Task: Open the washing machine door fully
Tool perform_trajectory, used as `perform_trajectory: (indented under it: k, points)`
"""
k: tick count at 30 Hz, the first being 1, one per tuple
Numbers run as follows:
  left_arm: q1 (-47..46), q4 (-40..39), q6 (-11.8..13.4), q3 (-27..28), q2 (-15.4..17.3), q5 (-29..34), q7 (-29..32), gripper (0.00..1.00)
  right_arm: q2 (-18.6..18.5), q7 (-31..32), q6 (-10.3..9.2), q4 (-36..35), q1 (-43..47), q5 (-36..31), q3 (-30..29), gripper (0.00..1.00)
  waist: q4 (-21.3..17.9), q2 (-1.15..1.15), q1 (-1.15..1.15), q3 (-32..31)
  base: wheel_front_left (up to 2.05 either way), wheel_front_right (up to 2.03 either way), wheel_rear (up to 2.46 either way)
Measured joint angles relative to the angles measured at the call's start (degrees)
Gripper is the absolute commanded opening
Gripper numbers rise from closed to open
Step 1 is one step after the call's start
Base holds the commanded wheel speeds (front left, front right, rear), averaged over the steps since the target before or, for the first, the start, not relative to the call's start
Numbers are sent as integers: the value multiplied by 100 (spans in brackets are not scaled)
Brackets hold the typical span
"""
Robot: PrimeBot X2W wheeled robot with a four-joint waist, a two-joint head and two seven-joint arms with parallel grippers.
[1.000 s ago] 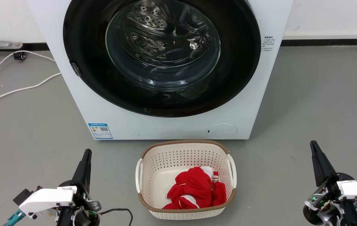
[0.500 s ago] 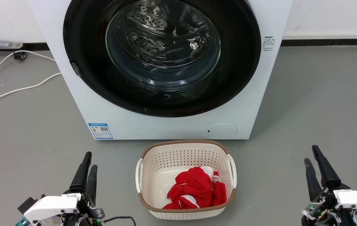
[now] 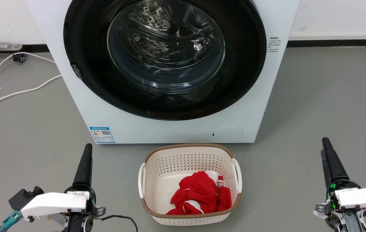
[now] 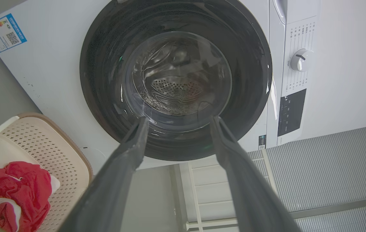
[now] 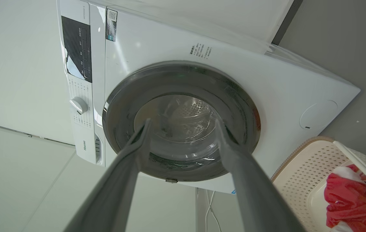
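Washing machine door (image 3: 165, 58) is shut, flush w/ the front of the washing machine (image 3: 176, 130), which stands on the floor (image 3: 324, 96) at far centre. Left gripper (image 3: 87, 149) hovers near-left and right gripper (image 3: 325, 143) near-right, both well apart from the door, touching nothing. Wrist views: each pair of fingers is spread w/ a clear gap, holding nothing, aimed at the door glass. Btwn the arms, just in front of the machine, sits a cream basket (image 3: 186, 146) w/ a red garment (image 3: 202, 195) inside. White cable (image 3: 15, 93) lies on the floor, far-left.
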Motion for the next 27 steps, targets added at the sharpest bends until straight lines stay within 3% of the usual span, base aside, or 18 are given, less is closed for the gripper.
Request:
perform_trajectory:
  k: [13, 27]
  points:
    - [-13, -369, 0, -70, -1, 1514, -283, 100, 9, -277, 0, -526, 114, -2083, 201, 100, -25, 0, 0, -16, 0, 0, 0]
    - [-7, -520, 0, -51, -3, 2994, -537, 100, 13, -527, 0, -639, 252, -3661, 343, 100, -32, 0, 0, -33, 0, 0, 0]
